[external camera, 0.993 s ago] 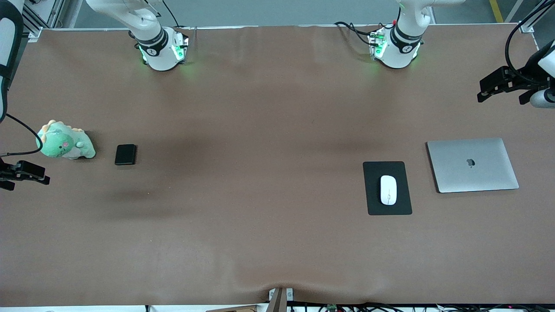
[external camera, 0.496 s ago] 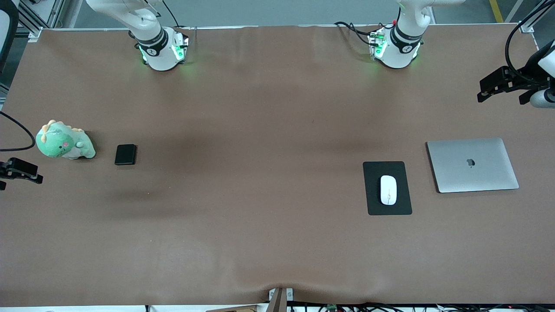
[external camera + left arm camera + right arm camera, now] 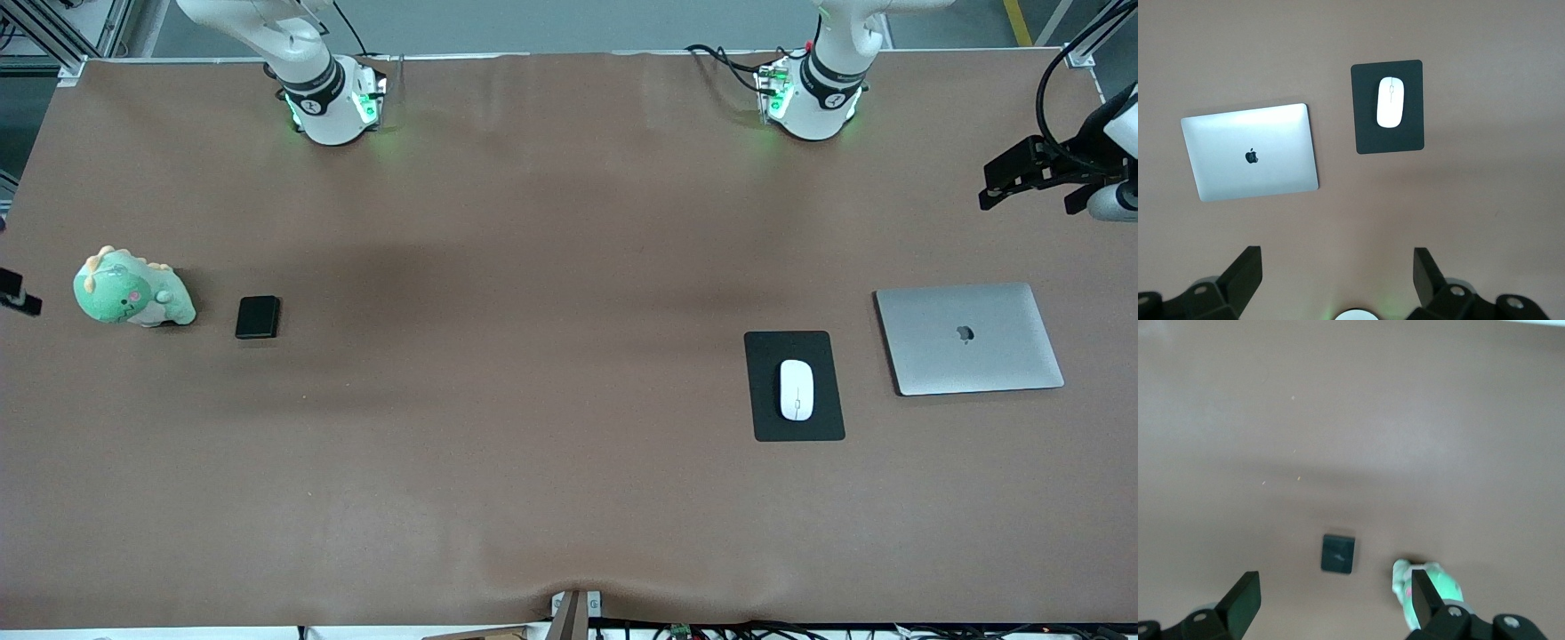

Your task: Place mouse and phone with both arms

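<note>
Right tool (image 3: 1331,600) withdrew; mouse (image 3: 797,389) on pad (image 3: 765,418)

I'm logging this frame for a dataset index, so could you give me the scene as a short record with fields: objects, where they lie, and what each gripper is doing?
mouse: white, lying on the mouse pad
laptop: closed, silver, beside the mouse pad toward the left arm's end of the table
phone: black, flat on the table, toward the right arm's end
plush dinosaur: green, beside the phone
left gripper: open, empty, raised over the table's end near the laptop
right gripper: open, empty, raised at the table's edge near the plush dinosaur
</note>
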Controlling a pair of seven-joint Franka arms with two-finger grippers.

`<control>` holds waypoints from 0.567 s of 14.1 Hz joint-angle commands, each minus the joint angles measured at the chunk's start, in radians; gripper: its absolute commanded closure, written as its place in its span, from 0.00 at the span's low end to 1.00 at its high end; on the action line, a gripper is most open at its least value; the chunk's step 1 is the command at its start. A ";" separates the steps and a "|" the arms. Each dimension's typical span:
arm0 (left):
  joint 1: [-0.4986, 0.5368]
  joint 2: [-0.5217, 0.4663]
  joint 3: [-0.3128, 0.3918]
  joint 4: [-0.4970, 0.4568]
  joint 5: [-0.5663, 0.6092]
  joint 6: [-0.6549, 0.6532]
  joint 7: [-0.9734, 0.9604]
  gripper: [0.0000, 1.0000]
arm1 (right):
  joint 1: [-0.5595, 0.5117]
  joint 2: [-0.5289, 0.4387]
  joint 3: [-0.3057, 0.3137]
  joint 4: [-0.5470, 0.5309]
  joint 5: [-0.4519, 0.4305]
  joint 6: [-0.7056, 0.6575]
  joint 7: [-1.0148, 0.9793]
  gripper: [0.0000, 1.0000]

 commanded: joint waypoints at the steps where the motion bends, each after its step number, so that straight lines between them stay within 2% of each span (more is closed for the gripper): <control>1: 0.002 -0.018 0.001 0.000 -0.007 -0.003 0.002 0.00 | -0.124 -0.069 0.111 -0.018 -0.016 -0.061 -0.007 0.00; 4: 0.004 -0.022 0.021 -0.001 -0.005 -0.011 0.007 0.00 | -0.165 -0.118 0.197 -0.055 -0.079 -0.101 0.084 0.00; 7: 0.004 -0.025 0.027 -0.001 -0.005 -0.035 0.020 0.00 | -0.264 -0.212 0.428 -0.133 -0.197 -0.112 0.305 0.00; 8: 0.004 -0.028 0.029 -0.001 -0.005 -0.058 0.054 0.00 | -0.265 -0.249 0.473 -0.180 -0.246 -0.103 0.366 0.00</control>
